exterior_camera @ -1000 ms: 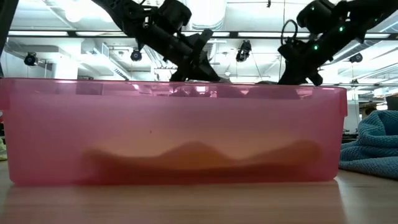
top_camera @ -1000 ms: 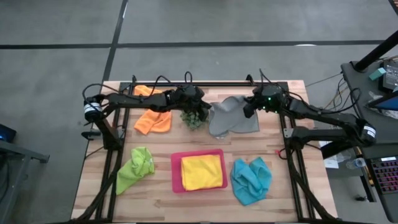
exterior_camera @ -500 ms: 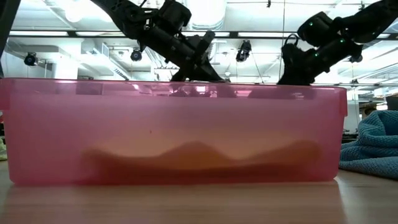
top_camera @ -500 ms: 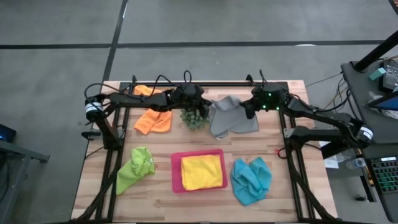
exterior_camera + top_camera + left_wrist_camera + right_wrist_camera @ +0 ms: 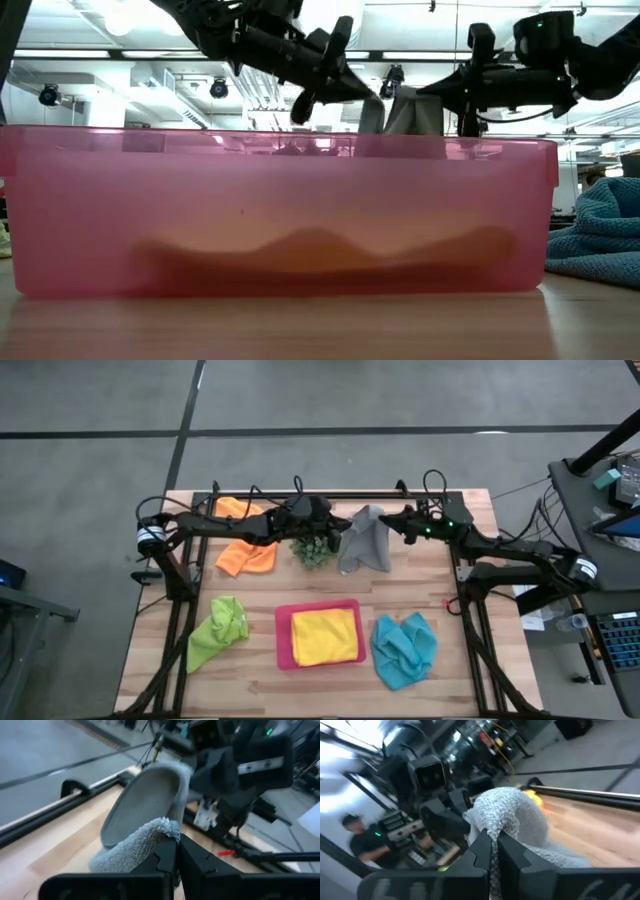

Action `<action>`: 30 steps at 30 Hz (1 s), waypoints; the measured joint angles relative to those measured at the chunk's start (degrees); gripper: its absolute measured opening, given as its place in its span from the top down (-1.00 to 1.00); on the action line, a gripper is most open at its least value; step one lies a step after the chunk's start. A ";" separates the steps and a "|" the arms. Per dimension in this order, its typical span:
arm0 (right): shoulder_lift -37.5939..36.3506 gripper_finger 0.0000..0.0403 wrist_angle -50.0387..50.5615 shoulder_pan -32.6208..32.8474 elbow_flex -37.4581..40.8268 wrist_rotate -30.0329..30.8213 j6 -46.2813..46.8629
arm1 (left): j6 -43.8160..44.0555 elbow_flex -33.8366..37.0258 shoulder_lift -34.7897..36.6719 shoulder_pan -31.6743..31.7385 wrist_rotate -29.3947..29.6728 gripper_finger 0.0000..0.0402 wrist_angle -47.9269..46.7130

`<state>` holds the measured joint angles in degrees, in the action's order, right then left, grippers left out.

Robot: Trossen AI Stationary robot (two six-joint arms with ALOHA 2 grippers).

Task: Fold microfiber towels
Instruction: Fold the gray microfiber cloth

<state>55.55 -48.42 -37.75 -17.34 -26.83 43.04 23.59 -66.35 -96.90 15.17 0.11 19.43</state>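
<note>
Grey towel [image 5: 364,540] between both tools

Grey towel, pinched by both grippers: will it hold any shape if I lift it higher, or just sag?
Probably sag: the grey towel already droops in soft folds between the left gripper and right gripper. It looks light, rising on two corner pinches. The fuzzy pile likely grips well, so slipping seems unlikely.

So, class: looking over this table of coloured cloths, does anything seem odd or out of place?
Yes. A small spiky green plant stands among the towels at the table's far side, right beside the fuzzy grey microfiber towel that the left gripper and right gripper hold lifted between them. It could get knocked.
</note>
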 joint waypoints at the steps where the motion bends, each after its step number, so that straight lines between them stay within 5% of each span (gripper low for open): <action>1: 0.19 0.96 -0.91 0.24 0.19 -0.15 0.76 | -0.08 0.00 -0.08 -0.18 0.27 1.00 0.62; 21: 2.58 0.96 -1.69 10.14 -3.64 5.64 -3.65 | -4.31 0.07 -0.26 -2.11 -1.60 0.98 5.89; 30: 1.58 0.96 -3.13 10.14 -2.93 5.66 -3.65 | -2.93 0.09 -0.26 -1.76 -5.85 0.46 7.23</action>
<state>57.12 -51.56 -27.62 -20.27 -21.17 39.40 20.66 -66.26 -97.17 13.41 -5.74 26.65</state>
